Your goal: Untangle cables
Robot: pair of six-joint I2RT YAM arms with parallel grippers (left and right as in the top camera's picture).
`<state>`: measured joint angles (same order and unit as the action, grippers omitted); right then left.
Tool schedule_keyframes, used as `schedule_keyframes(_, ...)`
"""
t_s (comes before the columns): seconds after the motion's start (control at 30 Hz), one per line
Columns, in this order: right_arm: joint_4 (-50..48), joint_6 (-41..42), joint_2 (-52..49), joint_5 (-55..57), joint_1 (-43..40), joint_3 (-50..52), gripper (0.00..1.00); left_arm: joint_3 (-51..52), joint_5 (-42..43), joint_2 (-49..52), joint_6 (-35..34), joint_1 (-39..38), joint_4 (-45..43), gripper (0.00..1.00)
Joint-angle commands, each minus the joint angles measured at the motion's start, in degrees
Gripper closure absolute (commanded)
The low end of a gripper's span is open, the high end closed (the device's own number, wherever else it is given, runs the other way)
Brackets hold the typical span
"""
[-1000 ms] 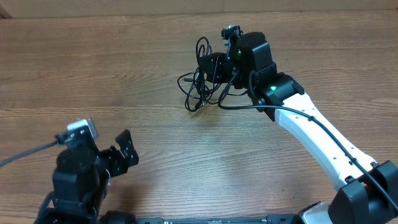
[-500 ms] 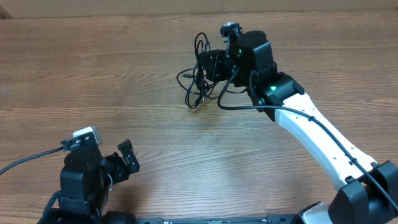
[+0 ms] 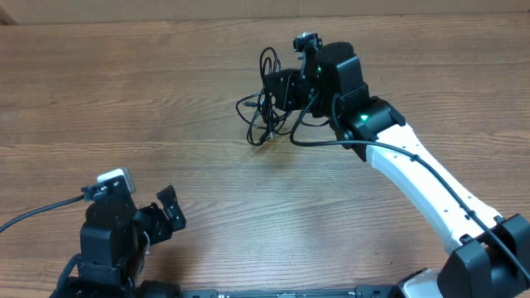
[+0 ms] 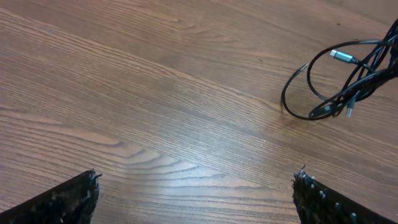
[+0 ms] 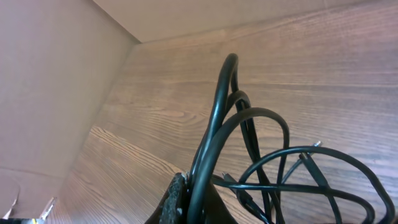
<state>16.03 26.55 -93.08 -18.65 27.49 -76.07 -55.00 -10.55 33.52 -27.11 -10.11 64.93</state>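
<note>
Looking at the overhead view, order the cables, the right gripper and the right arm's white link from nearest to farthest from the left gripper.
1. cables, centre, far side.
2. right gripper, shut on them, just beyond.
3. white link, right side.

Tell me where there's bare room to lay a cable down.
Bare: the table left of the cables, and the wide strip between them and the open left hand. Crowded: far centre, where the right hand pinches the cables, and the right side under that arm.

Lab bench: white robot arm [image 3: 418,178], wood-grain table [image 3: 124,99].
</note>
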Motion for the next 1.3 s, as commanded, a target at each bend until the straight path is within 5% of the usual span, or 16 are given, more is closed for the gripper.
schedule_keyframes(0.0, 0.48, -1.31, 1.79, -0.76, 0.31, -0.61, 0.96, 0.44, -0.35, -0.37, -1.22, -0.04, 0.0, 0.0)
schedule_keyframes(0.3, 1.29, -0.76, 1.84, -3.52, 0.31, -0.61, 0.96, 0.44, -0.35, -0.37, -1.22, -0.04, 0.0, 0.0)
schedule_keyframes(0.57, 1.2, 14.12, 1.84, -3.76, 0.15, -0.61, 0.96, 0.42, -0.35, -0.37, -1.22, -0.04, 0.0, 0.0)
schedule_keyframes(1.0, 3.76, 14.4, 1.84, -13.66, 0.09, -0.61, 0.96, 0.42, -0.26, -0.37, -1.46, -0.04, -0.94, 0.0)
schedule_keyframes(1.27, 1.14, 22.82, 1.84, -18.12, -0.28, -0.61, 0.96, 0.48, 10.21, -0.11, -4.85, -0.04, -9.77, 0.02)
